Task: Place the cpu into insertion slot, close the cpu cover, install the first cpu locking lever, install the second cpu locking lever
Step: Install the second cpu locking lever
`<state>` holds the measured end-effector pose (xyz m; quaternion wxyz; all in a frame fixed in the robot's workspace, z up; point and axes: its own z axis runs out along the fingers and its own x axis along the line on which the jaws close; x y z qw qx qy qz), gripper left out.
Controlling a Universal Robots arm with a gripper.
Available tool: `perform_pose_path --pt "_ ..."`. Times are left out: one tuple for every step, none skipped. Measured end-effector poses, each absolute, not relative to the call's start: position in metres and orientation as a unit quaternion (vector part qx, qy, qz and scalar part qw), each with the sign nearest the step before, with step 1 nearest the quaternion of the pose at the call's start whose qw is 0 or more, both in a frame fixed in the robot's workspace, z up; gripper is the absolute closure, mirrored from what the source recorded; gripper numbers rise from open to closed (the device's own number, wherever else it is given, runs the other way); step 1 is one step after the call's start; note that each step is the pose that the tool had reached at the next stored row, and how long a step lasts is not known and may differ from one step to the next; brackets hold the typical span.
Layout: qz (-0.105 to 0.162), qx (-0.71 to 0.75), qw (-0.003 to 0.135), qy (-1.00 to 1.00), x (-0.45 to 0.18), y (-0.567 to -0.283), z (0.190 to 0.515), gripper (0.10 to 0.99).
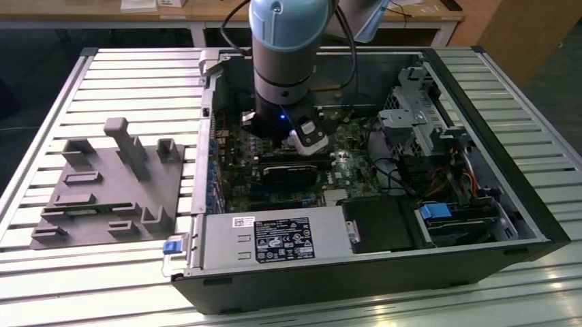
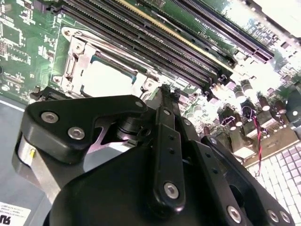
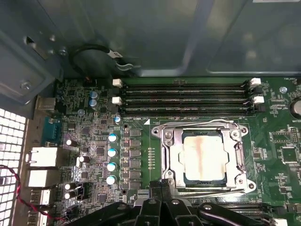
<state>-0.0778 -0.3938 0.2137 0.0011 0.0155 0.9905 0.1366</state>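
In both wrist views the cpu (image 3: 202, 157) (image 2: 106, 77) lies flat in the insertion slot (image 3: 246, 184), its pale metal face showing through the window of the cpu cover (image 3: 172, 155) (image 2: 77, 61). The silvery cover lies down flat around the chip. A thin wire locking lever (image 3: 197, 123) runs along the socket's edge beside the memory slots. My gripper (image 3: 161, 184) (image 2: 164, 89) (image 1: 309, 146) hangs low over the green board at the socket's opposite edge. Its fingertips are pressed together, shut, with nothing visible between them.
Long black memory slots (image 3: 186, 96) run beside the socket. A black memory module stands near the gripper inside the open computer case (image 1: 364, 272). A drive cage and cables (image 1: 427, 129) fill the case's right part in the exterior view. A grey fixture (image 1: 109, 184) stands outside, left.
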Motion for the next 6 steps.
perform_pose_path --pt "0.137 0.016 0.001 0.991 -0.0778 -0.3938 0.2144 0.980" --pt "0.137 0.016 0.001 0.990 -0.0778 -0.3938 0.2143 0.980" --pt "0.137 0.016 0.001 0.990 -0.0778 -0.3938 0.2143 0.980" --pt "0.137 0.016 0.001 0.990 -0.0778 -0.3938 0.2143 0.980" --pt "0.137 0.016 0.001 0.990 -0.0778 -0.3938 0.2143 0.980" --pt "0.137 0.016 0.001 0.990 -0.0778 -0.3938 0.2144 0.980"
